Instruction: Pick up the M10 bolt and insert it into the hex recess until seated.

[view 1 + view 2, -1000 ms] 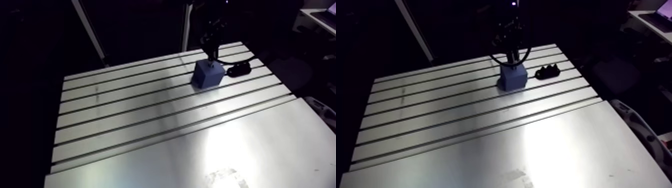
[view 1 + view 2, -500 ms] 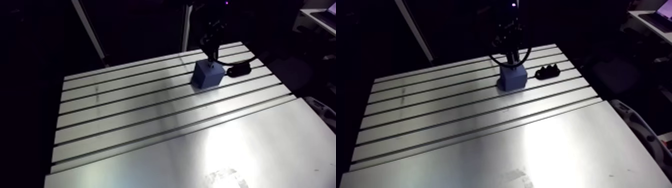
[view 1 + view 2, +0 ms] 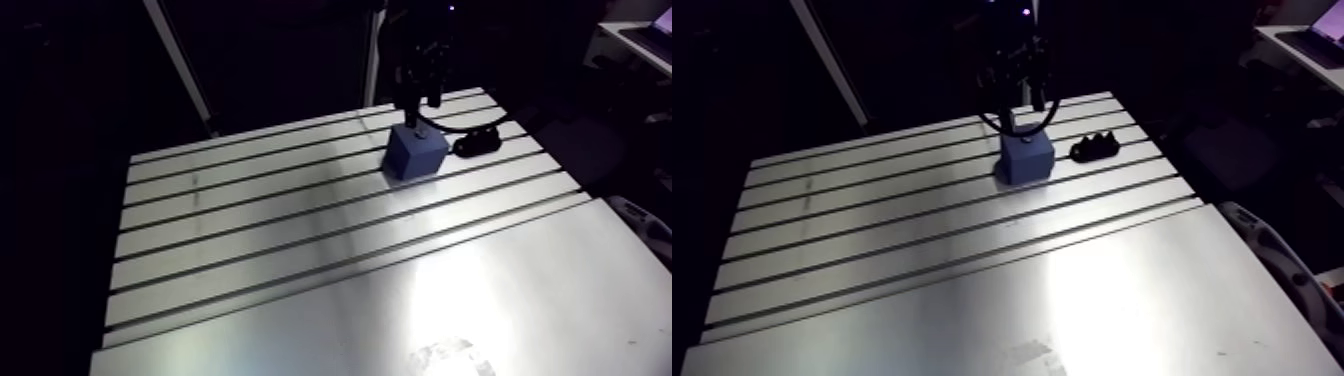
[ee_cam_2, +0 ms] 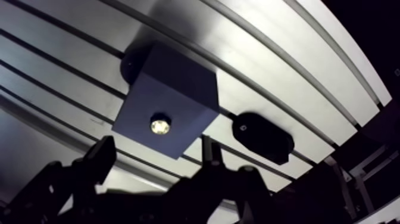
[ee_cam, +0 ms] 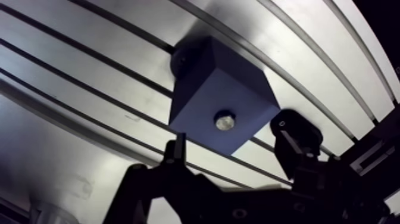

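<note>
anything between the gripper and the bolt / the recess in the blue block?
Nothing visible. The gripper hangs open and empty above the blue block, with clear air down to it. The bolt already sits in the recess in the block's top face. The black holder lies beside the block, off that line.

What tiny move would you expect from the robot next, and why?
Probably lift the pincer straight up, clear of the blue block: the bolt already sits in the block's top, and the pincer is open, holding nothing.
</note>
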Controlling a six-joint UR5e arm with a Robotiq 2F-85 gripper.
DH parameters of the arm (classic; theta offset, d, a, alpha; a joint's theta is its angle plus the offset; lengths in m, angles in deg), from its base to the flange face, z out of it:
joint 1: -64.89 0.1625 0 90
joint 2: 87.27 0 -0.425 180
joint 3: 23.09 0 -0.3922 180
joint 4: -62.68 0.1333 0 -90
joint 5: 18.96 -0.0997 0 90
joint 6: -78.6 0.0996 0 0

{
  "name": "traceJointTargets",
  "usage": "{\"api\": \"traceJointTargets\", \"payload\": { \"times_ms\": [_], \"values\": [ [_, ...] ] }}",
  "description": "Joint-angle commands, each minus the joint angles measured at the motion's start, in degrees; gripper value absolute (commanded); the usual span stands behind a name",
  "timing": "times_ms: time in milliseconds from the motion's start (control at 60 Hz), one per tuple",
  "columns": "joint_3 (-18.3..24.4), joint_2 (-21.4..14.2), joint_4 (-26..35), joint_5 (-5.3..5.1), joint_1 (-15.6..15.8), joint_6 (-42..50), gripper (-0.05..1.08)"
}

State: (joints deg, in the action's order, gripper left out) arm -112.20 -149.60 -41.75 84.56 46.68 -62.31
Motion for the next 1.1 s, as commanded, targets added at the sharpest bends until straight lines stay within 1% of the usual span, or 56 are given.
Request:
{"api": "traceJointTargets", "payload": {
  "times_ms": [17, 183, 217, 233, 250, 283, 317, 333, 350, 383, 400, 433, 483, 500, 517, 533, 550, 567, 583, 600, 617, 633, 650, 667, 683, 733, 750, 817, 867, 950, 1000, 1017, 1033, 1050, 1100],
  "values": [
    [0.28, -0.11, -1.17, -0.56, -0.08, 0.13, 0.01],
    [0.46, -0.36, -1.26, -0.64, -0.08, 0.23, 0.01],
    [0.47, -0.37, -1.33, -0.72, -0.08, 0.31, 0.01],
    [0.47, -0.37, -1.64, -1.03, -0.08, 0.32, 0.01],
    [0.47, -0.37, -1.64, -1.03, -0.08, 0.32, 0.01],
    [0.64, -0.77, -2.66, -1.81, -0.08, 0.39, 0.01],
    [0.64, -0.77, -2.66, -1.81, -0.08, 0.39, 0.01],
    [0.65, -1.03, -3.11, -2.24, -0.08, 0.48, 0.01],
    [0.65, -1.03, -3.11, -2.24, -0.08, 0.48, 0.01],
    [0.65, -1.56, -3.6, -3.12, -0.08, 0.88, 0.01],
    [0.65, -1.56, -3.6, -3.12, -0.08, 0.88, 0.01],
    [0.65, -1.92, -3.63, -3.67, -0.08, 1.73, 0.01],
    [0.73, -2.17, -3.63, -3.94, -0.23, 2.32, 0.01],
    [0.74, -2.36, -3.56, -4.5, -0.4, 3.09, 0.01],
    [0.74, -2.36, -3.56, -4.5, -0.4, 3.09, 0.01],
    [0.74, -2.54, -3.54, -5.18, -0.5, 4.17, 0.01],
    [0.74, -2.54, -3.54, -5.18, -0.5, 4.17, 0.01],
    [0.74, -2.71, -3.47, -6.03, -0.59, 5.38, 0.01],
    [0.74, -2.71, -3.47, -6.03, -0.59, 5.38, 0.01],
    [0.66, -2.81, -3.53, -6.76, -0.68, 7.21, 0.01],
    [0.66, -2.81, -3.53, -6.76, -0.68, 7.21, 0.01],
    [0.58, -2.9, -3.47, -7.09, -0.69, 9.5, 0.01],
    [0.58, -2.9, -3.47, -7.09, -0.69, 9.5, 0.01],
    [0.57, -2.92, -3.46, -7.14, -0.77, 12.01, 0.01],
    [0.57, -2.92, -3.46, -7.14, -0.77, 12.01, 0.01],
    [0.08, -2.92, -3.45, -7.15, -1.17, 16.15, 0.03],
    [0.08, -2.92, -3.45, -7.15, -1.17, 16.15, 0.03],
    [-1.24, -3.23, -3.53, -7.49, -2.64, 20.41, 0.07],
    [-1.8, -3.56, -3.62, -7.57, -2.93, 21.42, 0.08],
    [-3.07, -4.7, -3.64, -7.59, -3.06, 23.58, 0.13],
    [-3.27, -5.13, -3.63, -7.59, -2.99, 24.43, 0.14],
    [-3.6, -5.57, -3.63, -7.59, -2.98, 25.23, 0.17],
    [-3.6, -5.57, -3.63, -7.59, -2.98, 25.23, 0.17],
    [-3.8, -6.08, -3.63, -7.59, -2.98, 25.88, 0.21],
    [-3.6, -6.9, -3.32, -7.59, -2.98, 26.4, 0.23]
  ]
}}
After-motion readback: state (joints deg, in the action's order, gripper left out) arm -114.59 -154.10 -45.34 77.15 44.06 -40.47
